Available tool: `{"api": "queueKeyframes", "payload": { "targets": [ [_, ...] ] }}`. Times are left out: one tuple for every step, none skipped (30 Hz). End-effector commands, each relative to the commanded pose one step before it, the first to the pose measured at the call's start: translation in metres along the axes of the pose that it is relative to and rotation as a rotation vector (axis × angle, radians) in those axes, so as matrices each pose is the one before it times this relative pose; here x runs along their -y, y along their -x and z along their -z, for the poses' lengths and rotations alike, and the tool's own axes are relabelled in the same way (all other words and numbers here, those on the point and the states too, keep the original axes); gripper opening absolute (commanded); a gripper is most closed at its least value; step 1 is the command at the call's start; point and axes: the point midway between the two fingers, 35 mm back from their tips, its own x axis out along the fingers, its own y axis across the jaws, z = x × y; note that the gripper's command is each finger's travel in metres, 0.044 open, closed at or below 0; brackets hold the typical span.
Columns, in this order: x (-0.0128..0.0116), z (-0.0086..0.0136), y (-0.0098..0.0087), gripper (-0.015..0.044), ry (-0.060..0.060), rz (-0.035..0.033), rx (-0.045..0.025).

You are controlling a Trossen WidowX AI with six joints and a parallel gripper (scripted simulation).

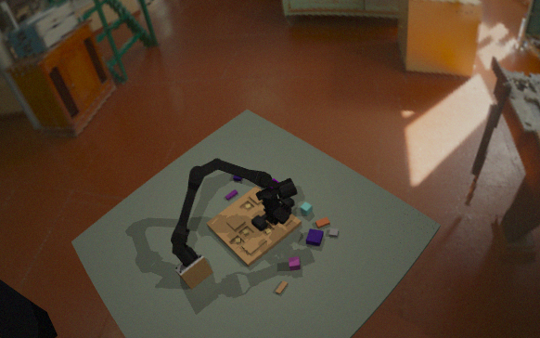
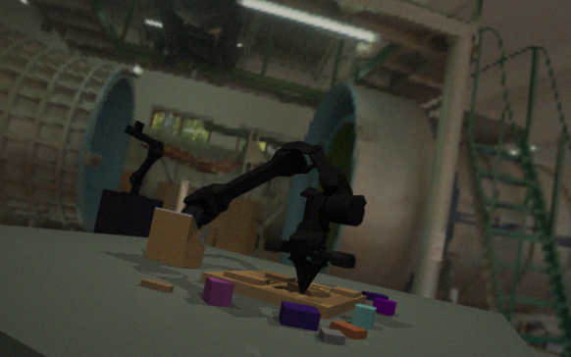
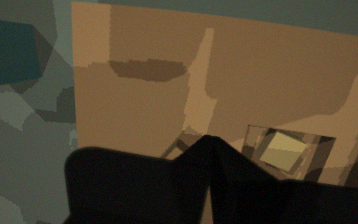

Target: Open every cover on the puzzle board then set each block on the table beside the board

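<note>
The wooden puzzle board [image 1: 220, 221] [image 2: 280, 300] [image 3: 145, 40] lies flat on the table. Wood-coloured cover panels lie on it; one cover [image 1: 256, 247] is near its front corner in the top view. Several uncovered wells show pale yellow blocks, including one block [image 1: 248, 205], another block [image 1: 246, 231] and a third block [image 1: 237, 240]. In the wrist view a pale yellow block [image 3: 283, 151] sits in a square well right of the fingertips. My gripper [image 2: 303, 292] [image 3: 210, 143] is shut and empty, tips down at the board's surface; contact cannot be told. The arm and fingers hide part of the board.
Loose around the board lie a teal cube [image 1: 306, 208] [image 2: 364, 316], an orange bar [image 1: 322, 222] [image 2: 348, 330], a grey piece [image 1: 333, 233] [image 2: 332, 335], a dark purple box [image 1: 315, 237] [image 2: 299, 315], a magenta cube [image 1: 294, 264] [image 2: 219, 291], a tan bar [image 1: 281, 287] [image 2: 157, 285] and purple pieces behind.
</note>
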Motion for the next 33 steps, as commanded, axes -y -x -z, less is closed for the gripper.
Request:
{"api": "queueKeyframes", "payload": {
  "targets": [
    [-0.00321,0.00343,-0.00039,0.0,-0.0029,-0.00135,-0.00734],
    [-0.00062,0.00054,0.00001,0.0,0.0,-0.00003,-0.00002],
    [-0.00079,0.00069,0.00001,0.0,0.0,-0.00003,-0.00003],
    [-0.00088,0.00077,0.00001,0.0,0.0,-0.00004,-0.00003],
    [-0.00092,0.00082,0.00001,0.0,0.0,-0.00004,-0.00004],
    [-0.00094,0.00084,0.00001,0.0,0.0,-0.00004,-0.00004],
    [-0.00094,0.00085,0.00001,0.0,0.0,-0.00004,-0.00005],
    [-0.00094,0.00086,0.00001,0.0,0.0,-0.00004,-0.00005],
    [-0.00093,0.00086,0.00001,0.0,0.0,-0.00004,-0.00005],
    [-0.00093,0.00087,0.0,0.0,0.0,-0.00004,-0.00006],
    [-0.00093,0.00087,0.0,0.0,0.0,-0.00004,-0.00006],
    [-0.00093,0.00088,0.0,0.0,0.0,-0.00004,-0.00007],
    [-0.00092,0.00088,0.0,0.0,0.0,-0.00003,-0.00007],
    [-0.00092,0.00089,0.0,0.0,0.0,-0.00003,-0.00007],
    [-0.00092,0.0009,0.0,0.0,0.0,-0.00003,-0.00008],
    [-0.00091,0.0009,0.0,0.0,0.0,-0.00003,-0.00008],
    [-0.00091,0.0009,0.0,0.0,0.0,-0.00003,-0.00009],
    [-0.00072,0.00072,0.0,0.0,0.0,-0.00002,-0.00007],
    [-0.00044,0.00044,0.0,0.0,0.0,-0.00001,-0.00004],
    [-0.00012,0.00017,0.0,0.0,0.0,0.0,-0.00001],
    [-0.00023,0.00035,0.0,0.0,0.0,-0.00001,-0.00001],
    [-0.00033,0.0005,0.0,0.0,0.0,-0.00001,-0.00002],
    [-0.00043,0.00066,0.0,0.0,0.0,-0.00002,-0.00002],
    [-0.00054,0.00082,0.00001,0.0,0.0,-0.00002,-0.00003],
    [-0.00064,0.00098,0.00001,0.0,0.0,-0.00002,-0.00004],
    [-0.0007,0.00108,0.00001,0.0,0.0,-0.00003,-0.00005],
    [-0.00071,0.00111,0.0,0.0,0.0,-0.00003,-0.00005],
    [-0.00071,0.00112,0.0,0.0,0.0,-0.00003,-0.00006],
    [-0.00071,0.00112,0.0,0.0,0.0,-0.00002,-0.00006],
    [-0.0007,0.00112,0.0,0.0,0.0,-0.00002,-0.00007],
    [-0.0007,0.00113,0.0,0.0,0.0,-0.00002,-0.00007],
    [-0.0007,0.00113,0.0,0.0,0.0,-0.00002,-0.00008],
    [-0.00069,0.00114,0.0,0.0,0.0,-0.00002,-0.00008]
  ]
}}
